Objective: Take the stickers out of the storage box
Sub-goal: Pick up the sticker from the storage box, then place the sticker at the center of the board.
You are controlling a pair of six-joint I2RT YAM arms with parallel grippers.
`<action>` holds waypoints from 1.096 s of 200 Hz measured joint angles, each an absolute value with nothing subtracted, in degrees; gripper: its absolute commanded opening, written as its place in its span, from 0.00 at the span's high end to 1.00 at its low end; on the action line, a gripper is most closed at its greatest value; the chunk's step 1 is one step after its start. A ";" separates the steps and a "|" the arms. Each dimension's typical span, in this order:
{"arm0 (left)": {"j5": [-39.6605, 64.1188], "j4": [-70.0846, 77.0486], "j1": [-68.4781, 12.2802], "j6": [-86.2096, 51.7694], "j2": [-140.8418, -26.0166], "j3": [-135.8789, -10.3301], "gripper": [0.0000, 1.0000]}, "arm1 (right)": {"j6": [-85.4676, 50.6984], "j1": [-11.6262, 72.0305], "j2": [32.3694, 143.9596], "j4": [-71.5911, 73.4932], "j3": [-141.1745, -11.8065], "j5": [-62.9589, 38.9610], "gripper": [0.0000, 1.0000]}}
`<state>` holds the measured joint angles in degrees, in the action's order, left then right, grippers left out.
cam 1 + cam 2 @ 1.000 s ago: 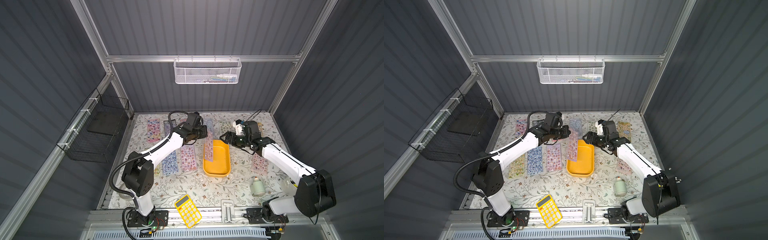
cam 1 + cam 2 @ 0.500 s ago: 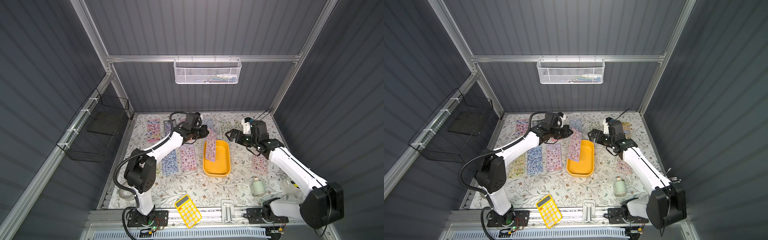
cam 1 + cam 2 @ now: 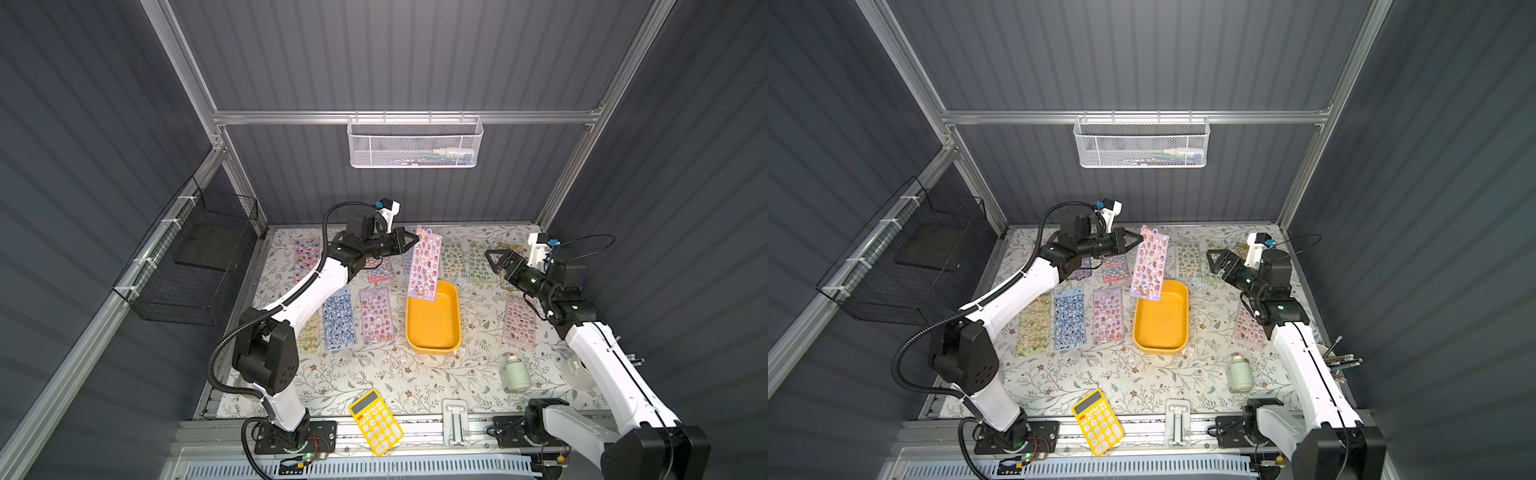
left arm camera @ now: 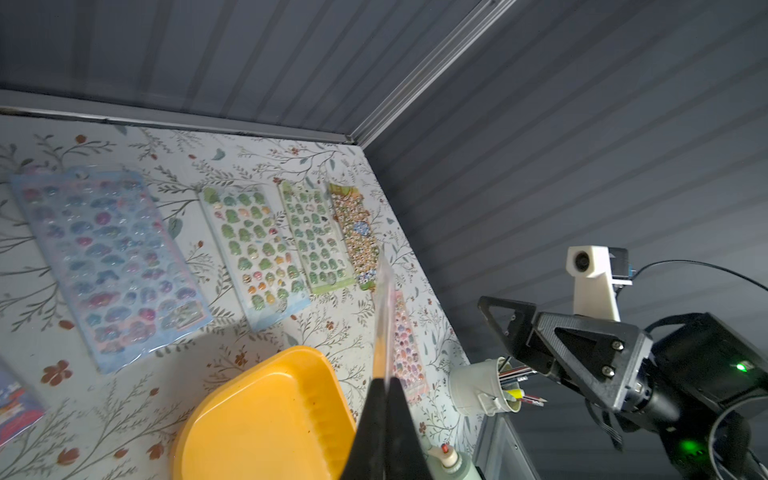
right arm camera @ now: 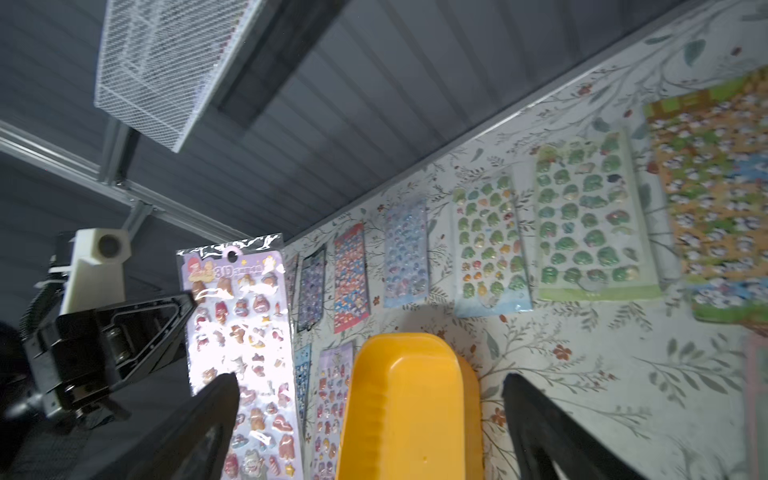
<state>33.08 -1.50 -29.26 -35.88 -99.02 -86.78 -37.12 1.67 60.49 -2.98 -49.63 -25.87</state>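
My left gripper (image 3: 417, 239) is shut on the top edge of a pink-purple sheet of stickers (image 3: 424, 268), which hangs upright over the far end of the storage box (image 3: 453, 332), a mustard-yellow tray. The left wrist view shows the sheet (image 4: 384, 316) edge-on between the shut fingertips (image 4: 376, 399). The storage box (image 3: 1183, 332) shows a bare yellow inside in both top views. Several other stickers sheets (image 3: 376, 316) lie flat on the floral table around it. My right gripper (image 3: 496, 257) hovers open to the right of the box, holding nothing, facing the hanging sheet (image 5: 237, 324).
A yellow calculator (image 3: 376, 422) lies at the front edge. A pale green bottle (image 3: 514, 372) and a white cup of pencils (image 3: 1337, 361) stand at the front right. A white mesh basket (image 3: 415, 143) hangs on the back wall, a black wire basket (image 3: 195, 266) on the left wall.
The left gripper has lifted the sheet higher, so its lower end has come up out of the box. The right gripper has opened wide and drawn back to the right.
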 measured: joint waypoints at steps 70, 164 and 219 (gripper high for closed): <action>41.39 8.34 -29.26 -42.61 -104.53 -90.08 1.00 | -37.93 7.31 65.67 -1.56 -52.31 -35.75 0.16; 44.84 15.42 -29.26 -48.36 -105.69 -89.91 1.00 | -41.06 14.92 75.09 5.08 -54.08 -41.28 0.62; 45.01 18.20 -29.26 -50.26 -105.69 -88.86 0.14 | -42.59 14.94 73.95 6.83 -54.17 -41.56 1.00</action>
